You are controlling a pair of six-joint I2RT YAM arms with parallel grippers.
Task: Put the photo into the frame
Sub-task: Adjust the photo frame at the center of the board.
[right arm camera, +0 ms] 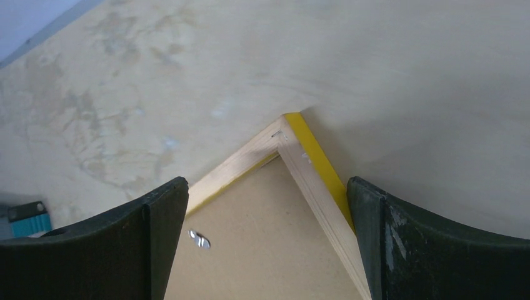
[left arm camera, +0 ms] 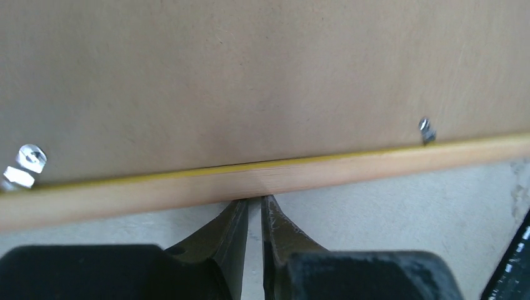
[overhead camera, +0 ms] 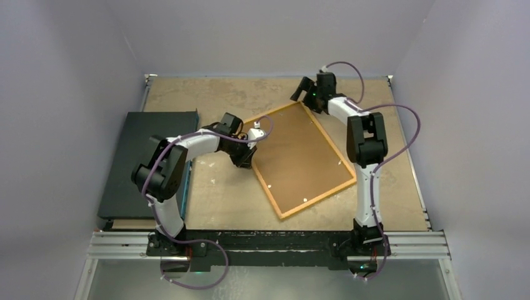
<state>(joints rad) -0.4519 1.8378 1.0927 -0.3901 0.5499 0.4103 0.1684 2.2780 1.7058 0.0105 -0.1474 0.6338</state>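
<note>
The yellow-orange frame (overhead camera: 319, 197) lies back-up and skewed on the table, a brown backing board (overhead camera: 300, 156) filling it. The photo is hidden. My left gripper (overhead camera: 249, 164) sits at the frame's left edge. In the left wrist view its jaws (left arm camera: 254, 203) are shut with only a slit between them, and the tips touch the wooden rail (left arm camera: 375, 165). My right gripper (overhead camera: 305, 92) is at the far corner, open. In the right wrist view its fingers (right arm camera: 156, 237) straddle that corner (right arm camera: 284, 134), the right one pressing against the frame's yellow outer side.
A flat black panel (overhead camera: 150, 162) lies at the table's left, under my left arm. Small metal tabs (left arm camera: 427, 130) (right arm camera: 199, 239) sit along the board's edges. Grey walls close the table (overhead camera: 206, 94) on three sides. A teal object (right arm camera: 28, 219) shows at the right wrist view's left edge.
</note>
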